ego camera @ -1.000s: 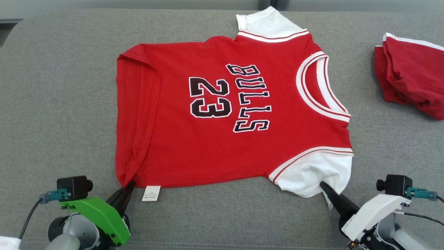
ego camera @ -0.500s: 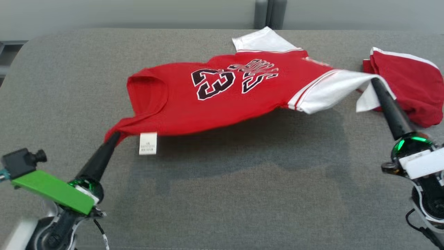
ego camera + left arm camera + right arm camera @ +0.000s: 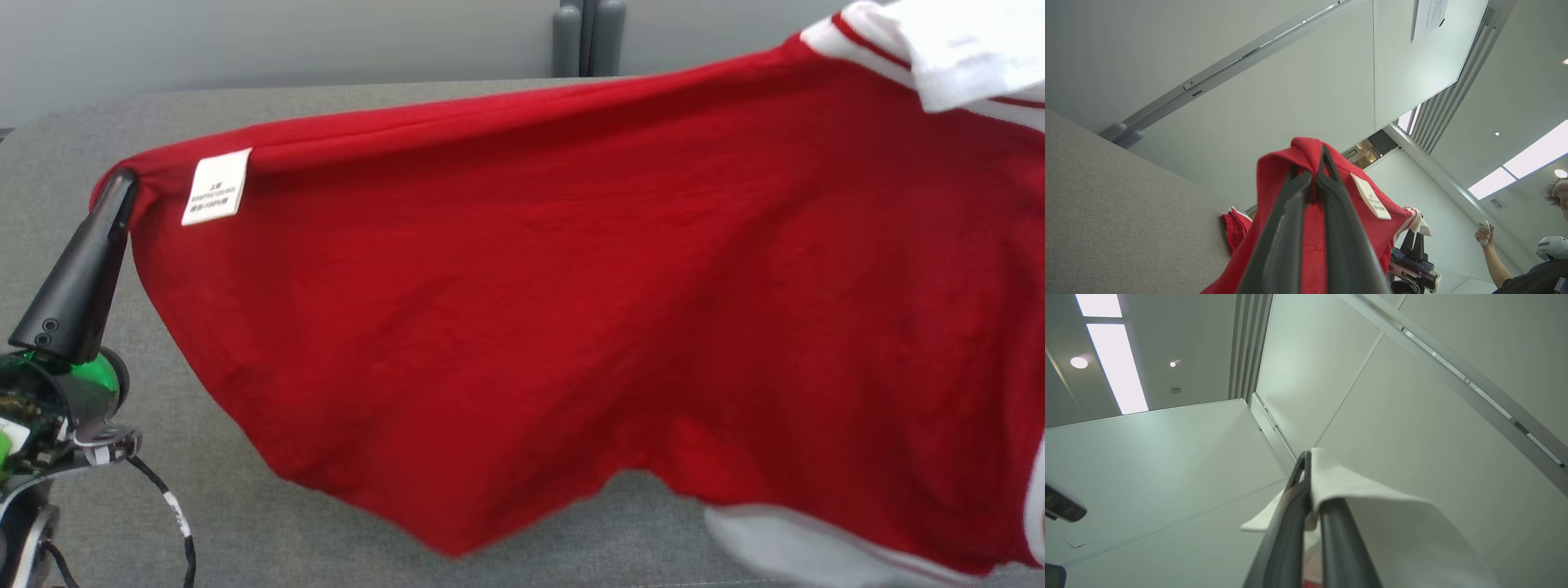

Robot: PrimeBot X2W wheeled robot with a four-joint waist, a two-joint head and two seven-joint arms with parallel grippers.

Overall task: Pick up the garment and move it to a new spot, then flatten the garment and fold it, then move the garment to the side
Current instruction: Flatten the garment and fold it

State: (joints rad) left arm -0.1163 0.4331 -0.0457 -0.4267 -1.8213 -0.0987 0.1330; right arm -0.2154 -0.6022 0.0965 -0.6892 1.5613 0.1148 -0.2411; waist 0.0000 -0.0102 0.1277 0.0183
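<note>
Garment (image 3: 571, 286) over surface (image 3: 269, 531), tag (image 3: 216, 186) top-L.

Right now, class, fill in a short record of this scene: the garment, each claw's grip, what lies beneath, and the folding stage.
garment: red jersey, hanging spread between the claws, plain side towards the head camera
left claw: shut on the jersey's red corner, beside the white label
right claw: shut on the jersey's white sleeve
beneath: grey padded surface
folding: not yet begun
</note>
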